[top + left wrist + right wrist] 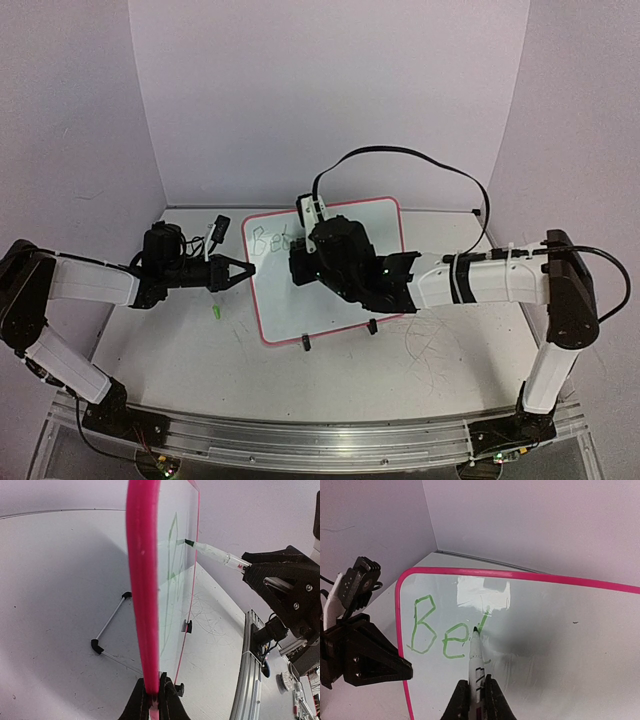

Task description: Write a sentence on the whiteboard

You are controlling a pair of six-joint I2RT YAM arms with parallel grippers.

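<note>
Along the bottom edge of the top view the two arm bases sit on a metal rail at the near side of the white worktop (180, 370). Faint pen scribbles (430, 345) mark the worktop at lower right. A small green object (214, 312) lies left of centre, just beside the board's lower left corner.

The whiteboard (290, 310) stands in the middle of the frame on black stand feet (305, 344), its pink-red rim facing the arms. From the left of the frame the left gripper (243, 270) reaches in and is clenched on the board's left rim; in the left wrist view its fingers (142, 702) pinch the pink edge at the bottom of the frame.

From the right, the right gripper (476, 687) is over the board face, grasping a marker (475, 652) whose tip rests against the white surface. The sentence (440, 630) in green sits at the board's upper left: "Be" is readable, and the tip is on a slanted stroke just after the "e".

A black cable (400, 152) arcs above the right wrist, in front of the pale back wall (330, 90).
</note>
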